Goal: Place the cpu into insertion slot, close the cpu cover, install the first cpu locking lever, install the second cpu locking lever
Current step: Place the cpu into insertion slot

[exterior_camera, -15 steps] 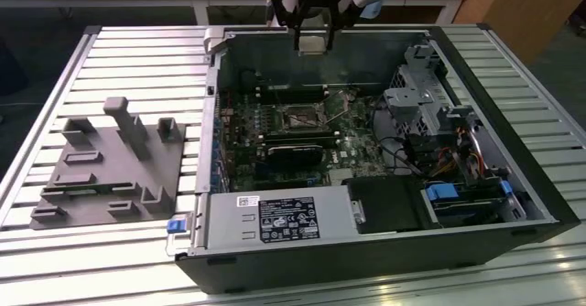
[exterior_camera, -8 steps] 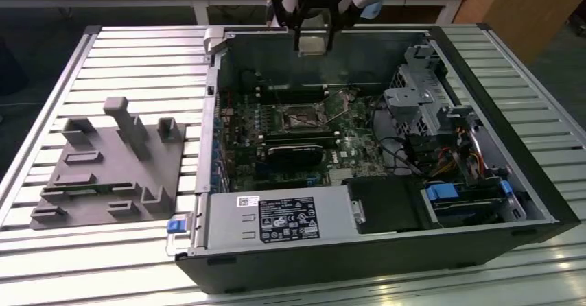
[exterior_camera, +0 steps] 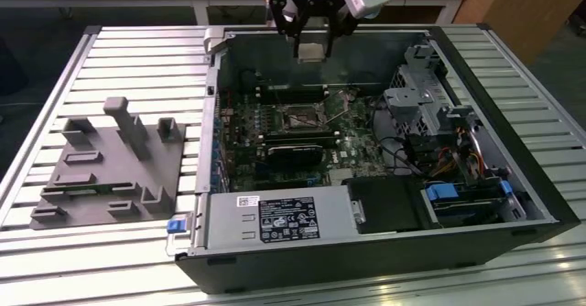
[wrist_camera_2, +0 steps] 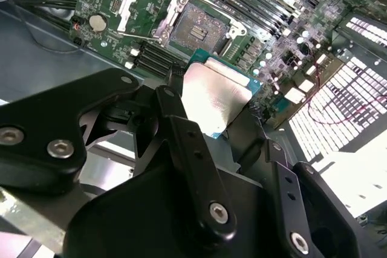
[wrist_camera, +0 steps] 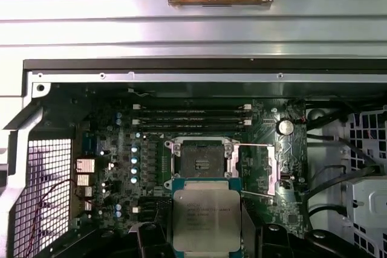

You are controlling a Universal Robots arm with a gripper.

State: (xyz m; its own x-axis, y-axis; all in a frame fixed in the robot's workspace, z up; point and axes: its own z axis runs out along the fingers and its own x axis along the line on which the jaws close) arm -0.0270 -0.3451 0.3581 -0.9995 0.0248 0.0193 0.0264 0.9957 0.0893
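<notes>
Fingers [wrist_camera_2: 175,119] clamp the cpu [wrist_camera: 204,217], well clear of the empty insertion slot [wrist_camera: 202,162]; no step is finished yet.

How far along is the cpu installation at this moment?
Nothing is finished yet. In hand: the fingers grip the cpu, held above the motherboard, short of the insertion slot, which sits empty. Left: seating it, closing the open cpu cover, both locking levers.

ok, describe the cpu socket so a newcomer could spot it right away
Look inside the open computer case at the green motherboard. Near its middle sits the insertion slot, a small square socket beside the long black memory slots. Unlike them it is square, with a dark centre and a silvery metal rim.
</notes>
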